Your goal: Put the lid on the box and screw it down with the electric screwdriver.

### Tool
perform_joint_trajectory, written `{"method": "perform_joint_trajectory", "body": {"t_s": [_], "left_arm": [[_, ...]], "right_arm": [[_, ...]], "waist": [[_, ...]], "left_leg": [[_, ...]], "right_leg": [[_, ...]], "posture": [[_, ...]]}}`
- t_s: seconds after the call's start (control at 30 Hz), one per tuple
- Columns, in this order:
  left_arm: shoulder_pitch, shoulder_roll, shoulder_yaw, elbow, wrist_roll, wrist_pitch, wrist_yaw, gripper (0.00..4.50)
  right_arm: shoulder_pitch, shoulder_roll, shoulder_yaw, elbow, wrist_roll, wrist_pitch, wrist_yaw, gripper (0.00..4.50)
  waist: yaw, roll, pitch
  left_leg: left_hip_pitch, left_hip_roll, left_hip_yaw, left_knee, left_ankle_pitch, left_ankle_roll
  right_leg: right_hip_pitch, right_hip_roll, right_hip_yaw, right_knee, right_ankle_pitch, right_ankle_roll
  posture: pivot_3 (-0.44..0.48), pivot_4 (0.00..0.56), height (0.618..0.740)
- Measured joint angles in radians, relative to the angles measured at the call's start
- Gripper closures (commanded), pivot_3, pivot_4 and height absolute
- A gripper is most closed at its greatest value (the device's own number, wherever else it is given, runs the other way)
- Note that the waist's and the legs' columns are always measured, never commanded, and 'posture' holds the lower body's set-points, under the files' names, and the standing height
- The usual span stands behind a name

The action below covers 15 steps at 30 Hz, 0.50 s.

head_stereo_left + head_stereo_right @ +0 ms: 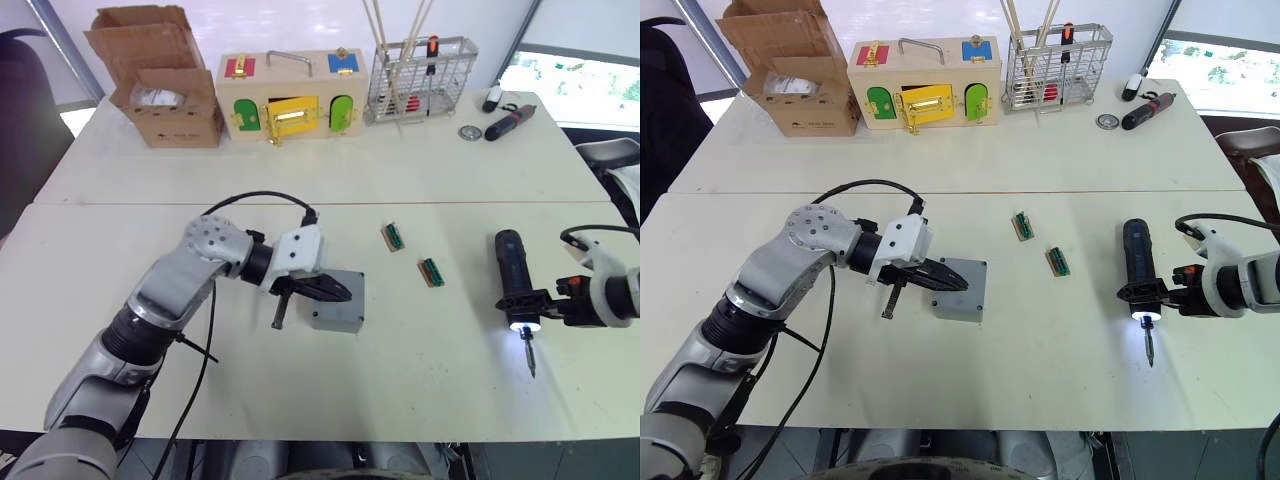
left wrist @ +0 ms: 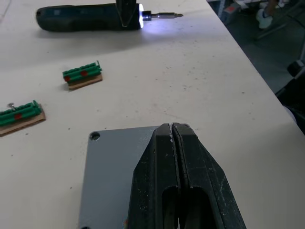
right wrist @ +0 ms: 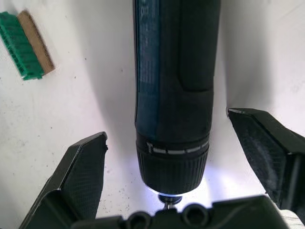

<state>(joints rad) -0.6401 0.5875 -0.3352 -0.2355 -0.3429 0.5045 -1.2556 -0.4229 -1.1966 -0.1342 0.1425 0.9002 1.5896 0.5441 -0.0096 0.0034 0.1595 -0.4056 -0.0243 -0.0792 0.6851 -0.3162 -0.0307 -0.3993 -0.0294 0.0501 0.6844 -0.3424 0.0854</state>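
Observation:
The grey box (image 1: 338,320) sits on the table in front of my left arm, and the flat grey lid (image 2: 109,167) with its corner screw holes lies on top of it. My left gripper (image 1: 345,292) is shut, with its black fingers (image 2: 162,157) pressed together over the lid. To the right, the black and dark-blue electric screwdriver (image 1: 512,262) lies flat on the table with its front light on and its bit pointing toward me. My right gripper (image 3: 167,126) is open, one finger on each side of the screwdriver's collar and neither touching it.
Two green terminal blocks (image 1: 392,237) (image 1: 431,272) lie between the box and the screwdriver. At the back stand a cardboard box (image 1: 165,85), a wooden latch box (image 1: 290,95) and a wire basket (image 1: 420,75). A smaller dark tool (image 1: 510,122) lies at the back right.

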Motion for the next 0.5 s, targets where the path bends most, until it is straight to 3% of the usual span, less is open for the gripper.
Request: {"method": "perform_joint_trajectory", "body": {"t_s": [0.17, 0.23, 0.3, 0.37, 0.5], "left_arm": [[-0.024, 0.002, 0.161, 0.087, -0.063, 0.099, 0.101, 4.5], [-0.033, 0.004, 0.217, 0.142, -0.058, 0.101, 0.165, 4.5], [-0.021, 0.005, 0.239, 0.204, -0.031, 0.086, 0.216, 4.5], [0.038, 0.01, 0.244, 0.233, -0.014, 0.073, 0.237, 4.5], [0.166, 0.02, 0.235, 0.207, -0.016, 0.102, 0.25, 4.5]], "right_arm": [[-0.066, -0.005, -0.048, -0.019, -0.083, -0.203, 0.064, 0.01], [-0.053, 0.001, -0.113, -0.134, -0.102, -0.349, 0.121, 0.01], [0.02, 0.012, -0.15, -0.298, -0.113, -0.47, 0.179, 0.01], [0.117, 0.093, -0.156, -0.455, -0.108, -0.537, 0.197, 0.01], [0.288, 0.242, -0.085, -0.697, -0.071, -0.573, 0.182, 0.01]], "waist": [[-0.006, 0.0, 0.0], [-0.005, 0.001, 0.0], [-0.003, -0.001, -0.001], [-0.002, -0.004, -0.003], [0.006, -0.005, -0.002]], "left_leg": [[0.0, 0.0, 0.0, 0.0, 0.0, 0.0], [0.0, 0.001, 0.0, -0.001, 0.0, 0.0], [0.0, 0.002, -0.001, -0.002, 0.0, 0.0], [-0.001, 0.002, -0.002, -0.002, 0.002, -0.004], [-0.004, 0.0, -0.002, 0.002, 0.004, -0.007]], "right_leg": [[-0.002, 0.0, 0.0, 0.001, 0.0, 0.0], [-0.003, 0.001, 0.0, 0.001, 0.0, 0.0], [-0.002, 0.002, -0.001, 0.001, 0.0, 0.0], [-0.002, 0.002, -0.002, 0.001, 0.0, 0.0], [-0.004, -0.002, -0.001, 0.002, 0.0, 0.0]], "posture": [[0.0, 0.15, 0.74], [0.0, 0.15, 0.74], [0.0, 0.15, 0.74], [0.0, 0.15, 0.74], [0.0, 0.15, 0.74]]}}
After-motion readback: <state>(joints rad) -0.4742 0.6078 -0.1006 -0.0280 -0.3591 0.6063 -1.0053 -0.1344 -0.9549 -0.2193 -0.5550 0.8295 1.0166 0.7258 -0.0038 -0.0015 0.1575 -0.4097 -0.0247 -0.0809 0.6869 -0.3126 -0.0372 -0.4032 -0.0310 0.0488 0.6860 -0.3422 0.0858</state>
